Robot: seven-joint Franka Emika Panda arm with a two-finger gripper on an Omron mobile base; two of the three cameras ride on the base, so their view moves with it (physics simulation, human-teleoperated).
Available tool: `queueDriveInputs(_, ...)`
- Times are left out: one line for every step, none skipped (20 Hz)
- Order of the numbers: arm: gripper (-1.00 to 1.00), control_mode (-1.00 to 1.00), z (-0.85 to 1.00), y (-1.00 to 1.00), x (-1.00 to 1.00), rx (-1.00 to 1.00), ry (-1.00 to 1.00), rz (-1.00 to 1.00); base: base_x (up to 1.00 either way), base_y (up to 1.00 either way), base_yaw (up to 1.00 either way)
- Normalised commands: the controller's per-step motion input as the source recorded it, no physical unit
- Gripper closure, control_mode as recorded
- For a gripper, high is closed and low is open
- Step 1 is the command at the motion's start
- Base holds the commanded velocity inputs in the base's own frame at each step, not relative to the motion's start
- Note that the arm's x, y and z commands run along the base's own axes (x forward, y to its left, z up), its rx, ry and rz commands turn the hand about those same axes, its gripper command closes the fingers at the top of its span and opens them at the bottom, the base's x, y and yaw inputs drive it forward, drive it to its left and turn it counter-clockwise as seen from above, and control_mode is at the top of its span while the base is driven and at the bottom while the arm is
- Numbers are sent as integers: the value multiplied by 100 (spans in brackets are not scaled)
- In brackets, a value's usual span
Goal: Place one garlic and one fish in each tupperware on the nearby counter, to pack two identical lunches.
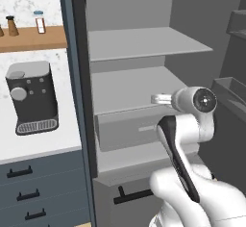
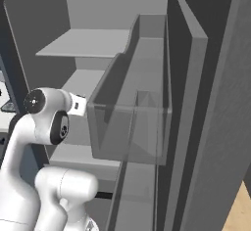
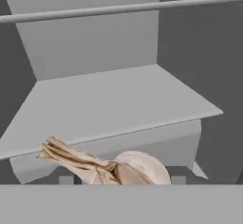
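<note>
Garlic bulb (image 3: 130,170) sits low between jaws, apparently grasped, before open fridge shelf (image 3: 109,104); light, firm, papery skin; hold round body, not dry stem.

Garlic (image 3: 124,170) just before fridge shelf (image 3: 109,104); coffee machine (image 1: 32,97) on counter (image 1: 36,146) left.
</note>
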Motion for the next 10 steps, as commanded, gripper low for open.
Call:
queueDriveInputs(100,-100,-19,14,-61,0,0,27,0,0,0)
queueDriveInputs(100,-100,-13,10,-59,0,0,29,0,0,0)
queueDriveInputs(100,-100,-11,17,-54,0,0,28,0,0,0)
queueDriveInputs(100,-100,-11,28,-51,0,1,25,0,0,0)
queueDriveInputs(100,-100,-9,36,-44,0,4,22,0,0,0)
queueDriveInputs(100,-100,-7,36,-44,0,3,21,0,0,0)
queueDriveInputs(100,-100,-7,36,-45,0,3,20,0,0,0)
queueDriveInputs(100,-100,-9,38,-42,0,3,19,0,0,0)
queueDriveInputs(100,-100,-12,44,-38,0,4,17,0,0,0)
queueDriveInputs(100,-100,-20,55,-38,-1,5,16,0,0,0)
